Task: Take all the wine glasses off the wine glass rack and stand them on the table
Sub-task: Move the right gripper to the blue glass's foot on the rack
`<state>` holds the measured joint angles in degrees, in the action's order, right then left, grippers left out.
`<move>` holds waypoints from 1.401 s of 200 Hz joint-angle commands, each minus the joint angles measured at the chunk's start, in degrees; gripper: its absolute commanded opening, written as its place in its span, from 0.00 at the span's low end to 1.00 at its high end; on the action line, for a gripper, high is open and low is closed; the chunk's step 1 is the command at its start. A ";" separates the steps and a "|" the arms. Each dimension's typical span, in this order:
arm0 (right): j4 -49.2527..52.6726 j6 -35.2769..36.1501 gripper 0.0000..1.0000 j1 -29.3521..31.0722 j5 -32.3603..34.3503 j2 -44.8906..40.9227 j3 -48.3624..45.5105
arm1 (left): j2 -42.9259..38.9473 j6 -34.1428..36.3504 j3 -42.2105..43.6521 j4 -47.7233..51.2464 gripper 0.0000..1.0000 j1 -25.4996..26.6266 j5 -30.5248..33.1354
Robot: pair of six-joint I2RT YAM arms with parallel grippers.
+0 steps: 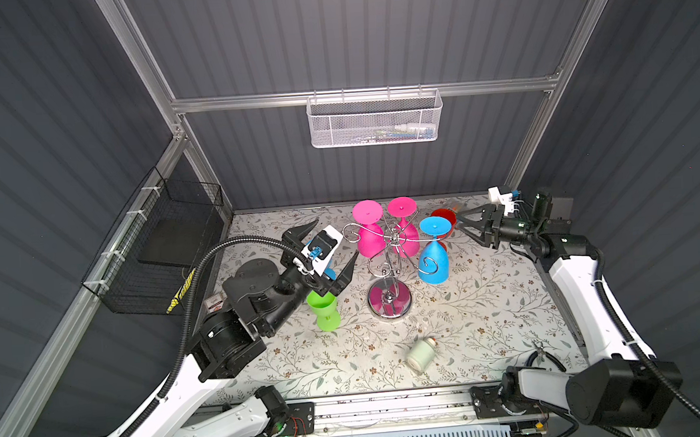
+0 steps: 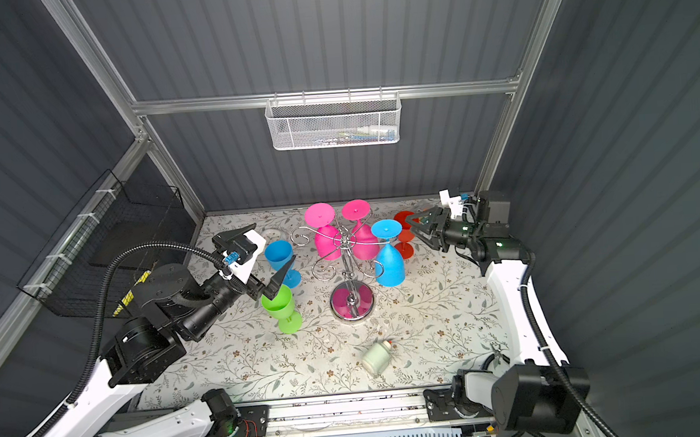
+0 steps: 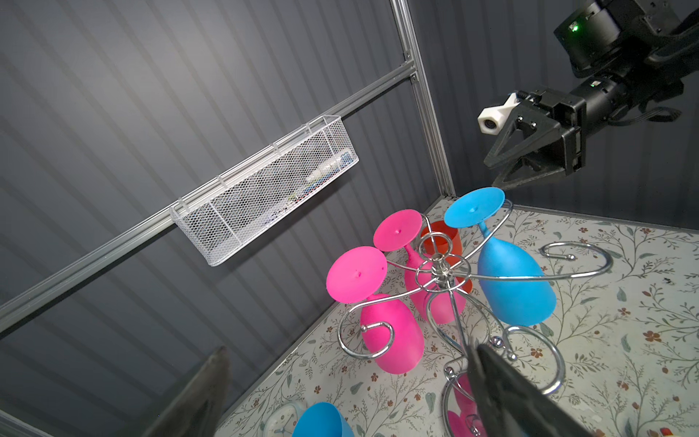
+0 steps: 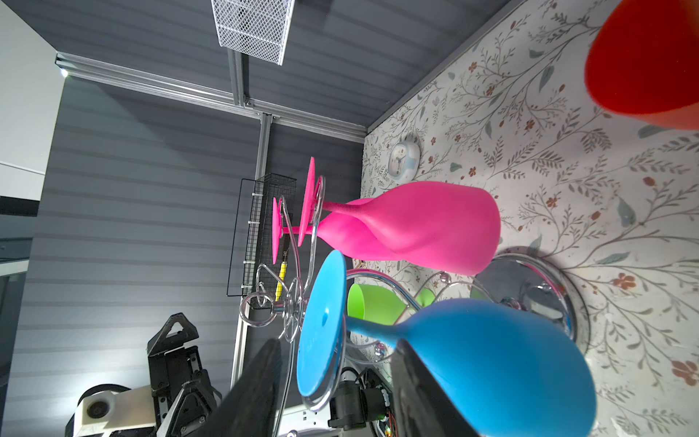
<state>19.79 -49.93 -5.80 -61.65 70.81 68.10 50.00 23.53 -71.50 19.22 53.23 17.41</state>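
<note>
Right gripper [image 1: 461,222] jaws apart, tips just beside the foot of the blue wine glass [image 1: 433,264], no clamp seen. Left gripper [image 1: 336,240] spread wide, empty. The matte blue wine glass hangs bowl-down on the chrome wire wine glass rack [image 1: 390,303], mid-table toward the far edge. Two pink wine glasses [image 1: 369,239] hang beside it. Floral-print table [image 1: 491,302], grey ribbed walls. White mesh basket [image 1: 375,122] on back rail, contents unclear.
</note>
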 commanded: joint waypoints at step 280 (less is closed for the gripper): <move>-10.18 -7.08 0.11 5.10 -1.17 2.35 -2.80 | 0.00 -3.80 0.06 -0.18 1.00 0.26 -0.36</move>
<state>11.86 -55.81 -1.02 -62.63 73.34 66.24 50.11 21.10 -71.50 19.07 53.23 17.37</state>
